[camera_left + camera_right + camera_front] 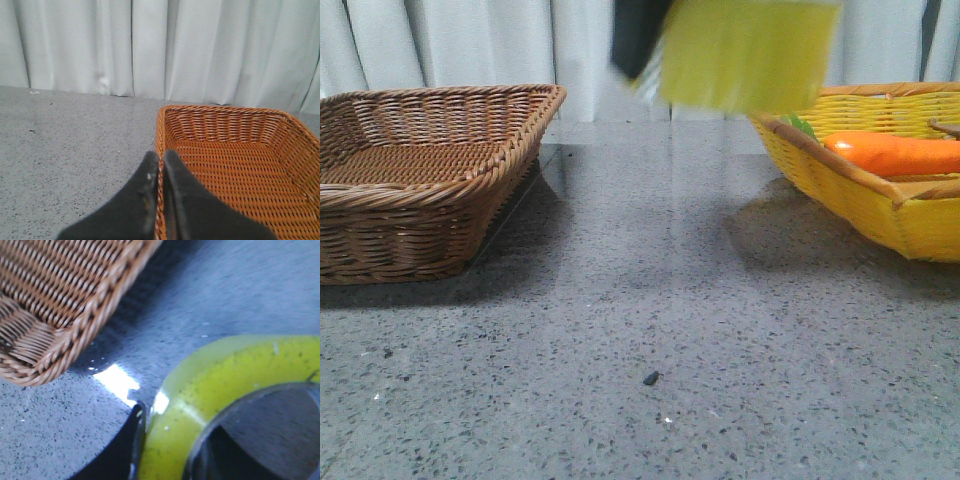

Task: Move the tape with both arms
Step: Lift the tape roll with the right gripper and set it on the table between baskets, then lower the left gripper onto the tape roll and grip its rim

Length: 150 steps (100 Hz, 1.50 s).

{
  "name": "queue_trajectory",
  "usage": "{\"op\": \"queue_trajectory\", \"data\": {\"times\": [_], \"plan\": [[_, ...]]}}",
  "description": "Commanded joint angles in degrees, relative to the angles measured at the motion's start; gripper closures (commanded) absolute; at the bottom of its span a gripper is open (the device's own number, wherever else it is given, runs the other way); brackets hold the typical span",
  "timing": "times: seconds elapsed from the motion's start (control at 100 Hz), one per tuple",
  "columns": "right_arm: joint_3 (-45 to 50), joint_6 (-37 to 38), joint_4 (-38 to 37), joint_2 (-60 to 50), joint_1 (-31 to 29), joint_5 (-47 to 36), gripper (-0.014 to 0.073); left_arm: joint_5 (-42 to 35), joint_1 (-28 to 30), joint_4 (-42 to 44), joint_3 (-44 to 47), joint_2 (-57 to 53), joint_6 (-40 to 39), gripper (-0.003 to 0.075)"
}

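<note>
High over the middle of the table, the front view shows the tape (pixel 745 55) as a blurred, translucent yellow roll. A dark finger (pixel 635 35) of my right gripper presses on its left side. In the right wrist view the tape (pixel 225 375) fills the near field, and my right gripper (pixel 170 440) is shut on its wall, one finger (pixel 131 440) outside and one inside the core. My left gripper (pixel 161 156) is shut and empty, with its tips over the rim of the brown wicker basket (pixel 225 111). It does not appear in the front view.
The brown wicker basket (pixel 420 180) stands empty at the table's left, and its corner (pixel 75 315) shows to the left of the held tape. On the right, a yellow basket (pixel 880 210) holds an orange carrot (pixel 895 152). White curtains hang behind the grey speckled table (pixel 650 320).
</note>
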Motion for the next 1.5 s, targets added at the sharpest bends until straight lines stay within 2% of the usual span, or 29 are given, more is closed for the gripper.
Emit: {"op": "queue_trajectory", "data": {"times": [0.0,0.27,0.34,0.46,0.55,0.67,0.8,0.89,1.01,1.21,1.38,1.49], "plan": [[-2.0,-0.7,-1.1,0.8,0.6,-3.3,0.065,-4.2,0.1,-0.5,-2.1,0.7,-0.4,0.0741],[-2.0,-0.7,-1.1,6.6,0.6,-4.4,0.0635,-4.2,0.1,-0.5,-2.1,0.7,-0.4,0.0741],[-2.0,-0.7,-1.1,7.0,0.6,-4.4,0.0572,-4.2,0.1,-0.5,-2.1,0.7,-0.4,0.0741],[-2.0,-0.7,-1.1,7.0,0.6,-4.4,0.0396,-4.1,0.1,-0.7,-2.1,0.7,-0.4,0.074],[-2.0,-0.7,-1.1,7.0,0.6,-4.1,0.0344,-4.0,0.1,-0.7,-2.1,0.7,-0.4,0.074],[-2.0,-0.7,-1.1,6.6,0.6,-4.1,0.0346,-4.0,0.1,-0.7,-2.1,0.7,-0.4,0.0714],[-2.3,-0.7,-1.6,3.9,0.6,-3.5,0.0368,-4.1,-0.7,-0.8,-2.6,0.7,-0.4,0.0571],[-2.3,-0.7,-1.8,0.7,0.6,-3.4,0.0475,-4.1,-2.7,-0.8,-3.8,0.7,-0.4,0.0467],[-2.3,-0.7,-2.1,-4.6,0.6,-4.4,0.0668,-3.7,-6.8,-0.8,-5.7,2.0,-0.4,0.0436],[-1.9,-0.7,-5.7,-14.5,0.6,-6.1,0.0666,-3.6,-17.6,-0.8,-10.0,9.0,0.0,0.0429],[-0.3,-0.7,-7.1,-23.0,0.6,-8.5,0.0666,-4.1,-27.9,-0.4,-14.2,17.5,0.0,0.0315],[1.0,-0.7,-7.1,-27.8,0.6,-8.7,0.0666,-4.0,-34.2,-0.4,-17.7,23.8,0.0,0.0278]]}}
